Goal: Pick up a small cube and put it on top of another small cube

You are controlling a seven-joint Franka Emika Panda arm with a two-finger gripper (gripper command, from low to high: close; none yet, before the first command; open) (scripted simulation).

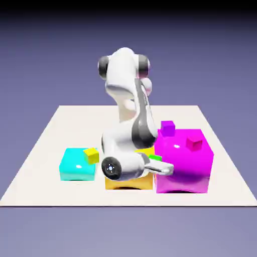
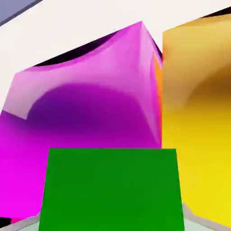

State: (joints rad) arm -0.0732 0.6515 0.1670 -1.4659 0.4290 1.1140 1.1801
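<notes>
- Small green cube [image 1: 155,158]: in the exterior view it is showing as a bright sliver right of the lower middle, partly hidden behind the claw [image 1: 159,168], between the big yellow block [image 1: 128,183] and the big magenta block [image 1: 183,168].
- The arm [image 1: 143,120] is reaching down through the middle of the frame, its hand tipping well over sideways.
- Left of centre, a tiny yellow cube [image 1: 91,155] is sitting by the cyan block [image 1: 73,169]; at right, a purple cube [image 1: 168,128] and a pinkish-red cube [image 1: 194,143] are showing at the magenta block, all above the pale table [image 1: 45,150].
- In the hand view, the green cube is filling the bottom middle; the claw is closing on it from both sides, gripping it.
- Magenta is spreading across the left of that frame, yellow down the right.
- Risk, as a judgement: with the big blocks crowding so near, a low sideways move could be knocking the cube askew or loose; the tilted hand could be setting it down crooked, so it slides off.
</notes>
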